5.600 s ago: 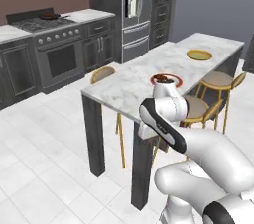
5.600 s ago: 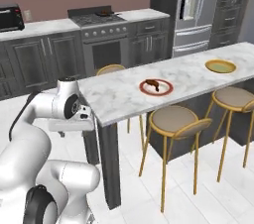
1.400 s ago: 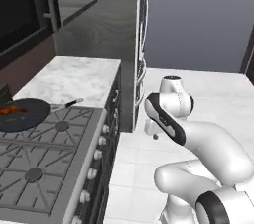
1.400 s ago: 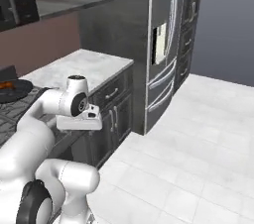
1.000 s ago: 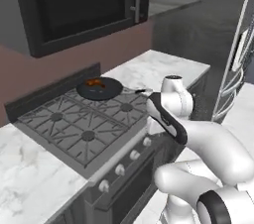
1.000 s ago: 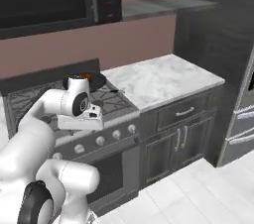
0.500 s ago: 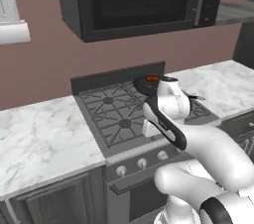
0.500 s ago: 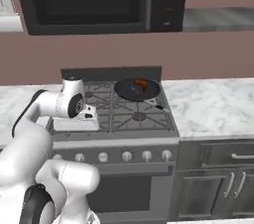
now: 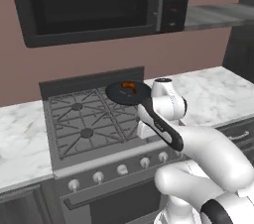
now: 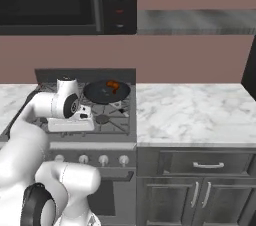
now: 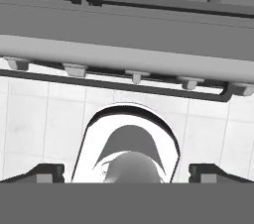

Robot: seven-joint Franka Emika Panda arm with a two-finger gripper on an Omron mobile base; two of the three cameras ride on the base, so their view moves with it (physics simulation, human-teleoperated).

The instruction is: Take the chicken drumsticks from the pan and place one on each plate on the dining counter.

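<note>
one drumstick (image 9: pixel 128 86) lies in the pan (image 9: pixel 128 92); gripper (image 11: pixel 127 173) spread wide.

Pan (image 9: pixel 125 91) on stove (image 9: pixel 89 119) back right burner, drumstick (image 9: pixel 128 86) inside.

Matt black pan (image 9: pixel 128 92); glossy veined marble worktop (image 10: pixel 192 110).

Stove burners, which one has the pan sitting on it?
The back right burner: the black pan with a drumstick covers it, against the backsplash. The other grates show bare.
</note>
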